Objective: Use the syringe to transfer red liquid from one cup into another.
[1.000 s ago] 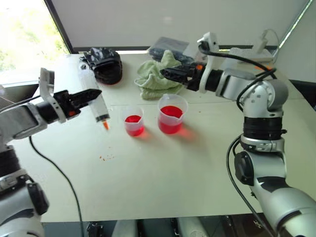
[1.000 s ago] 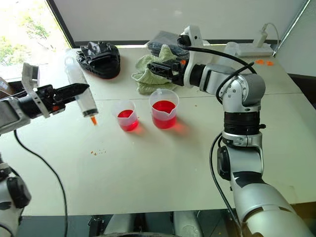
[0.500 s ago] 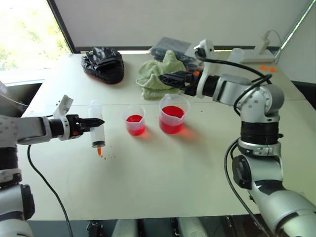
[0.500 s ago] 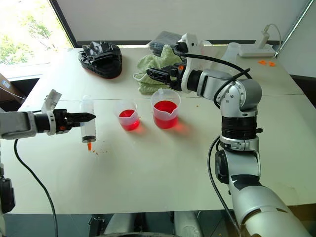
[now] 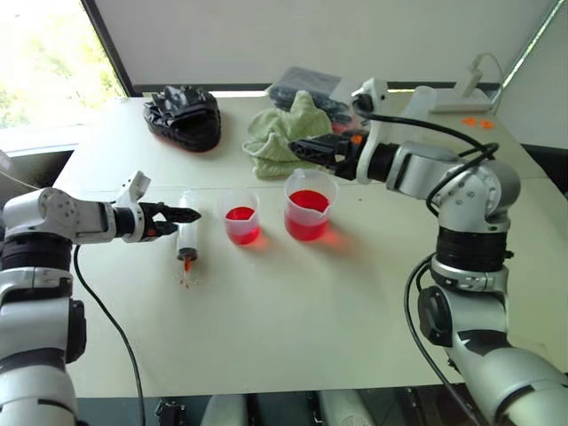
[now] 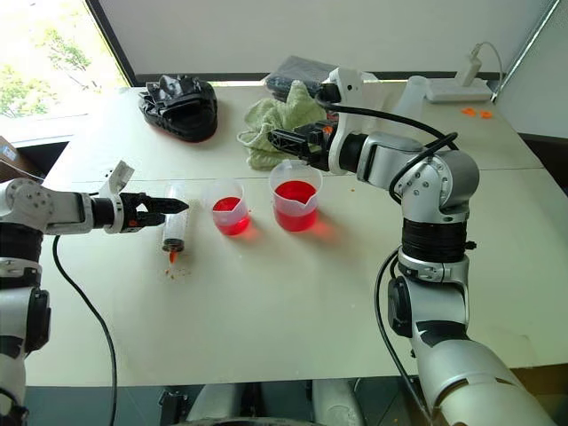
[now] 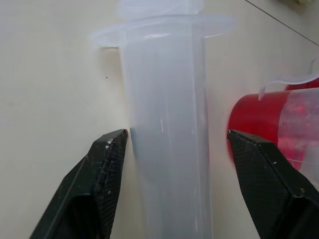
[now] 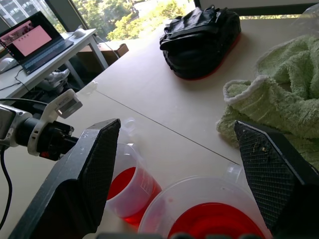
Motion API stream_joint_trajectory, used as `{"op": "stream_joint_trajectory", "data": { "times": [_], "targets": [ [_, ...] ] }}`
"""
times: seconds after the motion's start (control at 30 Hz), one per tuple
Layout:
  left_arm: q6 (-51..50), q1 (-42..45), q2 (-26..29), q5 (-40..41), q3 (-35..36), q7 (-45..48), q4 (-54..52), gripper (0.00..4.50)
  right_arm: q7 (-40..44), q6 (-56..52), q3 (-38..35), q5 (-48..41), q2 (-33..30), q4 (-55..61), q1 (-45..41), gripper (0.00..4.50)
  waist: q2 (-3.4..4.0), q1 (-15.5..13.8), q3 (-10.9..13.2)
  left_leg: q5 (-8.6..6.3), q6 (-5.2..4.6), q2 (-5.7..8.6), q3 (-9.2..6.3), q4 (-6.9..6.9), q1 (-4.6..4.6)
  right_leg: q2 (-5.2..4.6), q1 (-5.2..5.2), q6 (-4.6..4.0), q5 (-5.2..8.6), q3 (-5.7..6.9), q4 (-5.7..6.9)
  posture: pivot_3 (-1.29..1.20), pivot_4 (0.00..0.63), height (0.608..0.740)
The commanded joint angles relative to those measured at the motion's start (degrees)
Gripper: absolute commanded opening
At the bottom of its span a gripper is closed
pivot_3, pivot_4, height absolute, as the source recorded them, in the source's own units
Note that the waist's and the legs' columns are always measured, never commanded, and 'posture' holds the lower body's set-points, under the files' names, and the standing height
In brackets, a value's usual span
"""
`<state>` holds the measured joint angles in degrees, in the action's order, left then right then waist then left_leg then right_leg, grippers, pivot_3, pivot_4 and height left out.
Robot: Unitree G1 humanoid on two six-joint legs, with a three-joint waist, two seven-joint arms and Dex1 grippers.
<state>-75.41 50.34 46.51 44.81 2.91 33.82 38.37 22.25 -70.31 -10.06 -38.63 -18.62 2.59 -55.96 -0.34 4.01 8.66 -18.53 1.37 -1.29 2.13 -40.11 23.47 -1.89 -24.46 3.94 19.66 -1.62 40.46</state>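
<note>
**Inspector A:** The syringe (image 5: 187, 232) lies on the white table (image 5: 293, 302), orange-red tip toward the near edge, just left of the smaller cup (image 5: 240, 217). The left gripper (image 5: 188, 215) sits over its barrel with the fingers (image 7: 107, 164) spread wide, one each side; whether they touch the barrel cannot be made out.

**Inspector B:** Noted. The beaker (image 5: 309, 205) stands just right of the smaller cup, apart from it. Red liquid (image 5: 308, 201) sits in both. A few small red specks (image 5: 186, 281) mark the table beside the syringe tip.

**Inspector A:** The right gripper (image 5: 302, 147) hangs above and behind the beaker, level, fingers well apart and empty.

**Inspector B:** Surroundings: a crumpled green towel (image 5: 284, 138) directly behind the right gripper, a black bag (image 5: 186, 115) at the far left of the table, a dark packet (image 5: 302, 84) behind the towel, a white power strip (image 5: 457, 98) far right. Nothing lies between the syringe and the cups.
</note>
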Motion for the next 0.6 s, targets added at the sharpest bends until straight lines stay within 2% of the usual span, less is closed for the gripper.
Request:
{"op": "stream_joint_trajectory", "data": {
  "times": [0.03, 0.43, 0.53, 0.6],
  "targets": [
    [0.5, -0.1, 0.3, -4.8, -0.9, 1.8, 1.2, 4.49, -0.5, 0.2, -1.4, -1.0, -0.3, 2.3, -0.4, 3.8, 0.0, 0.0, 0.0, 0.0, 0.0, 0.0, 0.0, 0.0, 0.0, 0.0, 0.0, 0.0, 0.0, -0.01, 0.0, 0.0, 0.15, 0.724],
    [0.2, -5.0, 4.5, -1.4, 9.4, 12.0, -14.8, 4.49, 1.9, 2.6, 0.9, 0.4, -1.5, -1.7, -2.1, 3.8, 0.0, 0.0, 0.0, 0.01, 0.02, -0.02, 0.0, 0.01, 0.02, 0.0, -0.01, 0.0, 0.0, -0.01, 0.11, 0.0, 0.15, 0.724],
    [1.0, -7.6, 5.9, 0.0, 11.6, 14.3, -21.1, 4.49, 4.2, 4.4, 2.6, 1.4, -3.4, -2.8, -2.3, 3.8, 0.0, 0.0, 0.0, 0.01, 0.02, -0.02, 0.0, 0.02, 0.02, -0.01, -0.01, 0.0, 0.0, -0.02, 0.1, 0.0, 0.15, 0.724],
    [1.6, -9.8, 6.7, 0.8, 13.9, 14.5, -25.8, 4.49, 8.3, 7.5, 6.2, 4.0, -7.2, -3.3, -1.9, 3.8, 0.0, -0.1, 0.0, 0.01, 0.02, -0.02, -0.01, 0.02, 0.02, -0.02, -0.01, 0.0, 0.0, -0.02, 0.1, 0.0, 0.15, 0.724]
  ]
}}
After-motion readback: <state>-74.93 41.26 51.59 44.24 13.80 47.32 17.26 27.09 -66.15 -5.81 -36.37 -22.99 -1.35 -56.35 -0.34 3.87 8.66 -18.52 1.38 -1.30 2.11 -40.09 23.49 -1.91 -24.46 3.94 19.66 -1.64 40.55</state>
